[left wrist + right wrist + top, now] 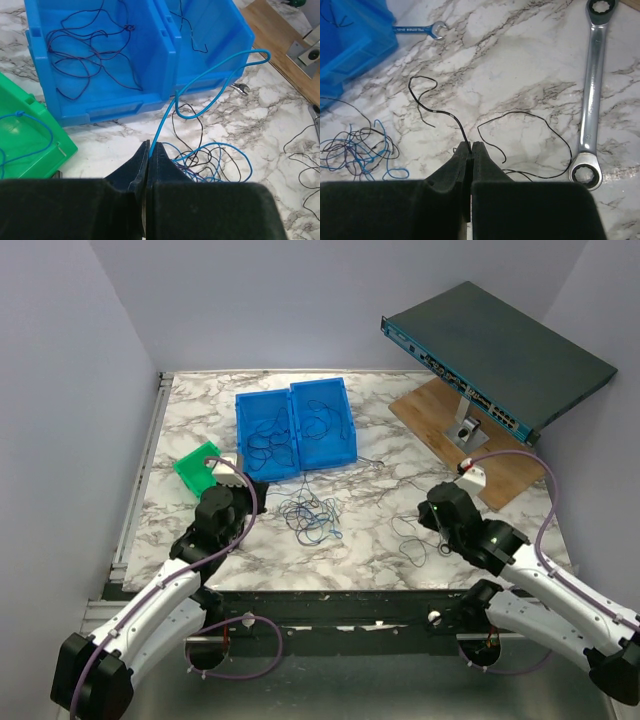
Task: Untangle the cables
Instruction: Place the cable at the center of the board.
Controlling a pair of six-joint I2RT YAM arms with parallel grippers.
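Top external showed marble counter (350, 562), pale walls (300, 300); blue bins (325, 460) held dark cables (129, 28). Left pincer (149, 147) clamped blue cable (162, 122), right pincer (471, 147) clamped black cable (461, 132).

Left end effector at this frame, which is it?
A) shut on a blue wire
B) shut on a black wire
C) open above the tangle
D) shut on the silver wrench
A: the left wrist view shows the left end effector closed on a thin blue wire rising toward the blue bins; the black wire is pinched by the right end effector.
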